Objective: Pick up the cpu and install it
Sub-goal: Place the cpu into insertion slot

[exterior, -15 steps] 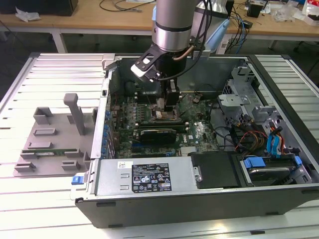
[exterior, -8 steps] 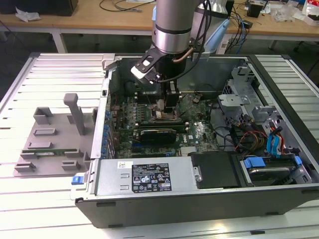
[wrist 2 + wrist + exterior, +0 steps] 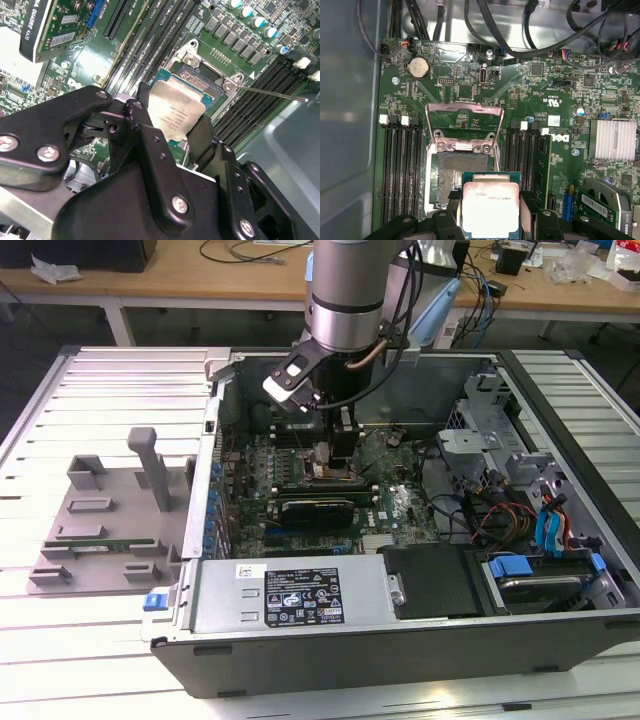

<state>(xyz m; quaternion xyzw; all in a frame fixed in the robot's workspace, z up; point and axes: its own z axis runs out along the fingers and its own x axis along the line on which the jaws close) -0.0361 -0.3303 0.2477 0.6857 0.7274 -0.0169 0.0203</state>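
The gripper is clamped on the cpu by two opposite edges. The open socket lies just beneath, partly overlapped, with its load frame raised beyond. I judge this the install step. Seating calls for squared edges and a level descent. One cpu, one socket, one frame.

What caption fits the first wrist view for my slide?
Robot hand holds the cpu partly over the open socket on the green motherboard.

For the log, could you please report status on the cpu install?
Gripper shut on cpu. Cpu partly over open socket, not seated. Load frame raised.
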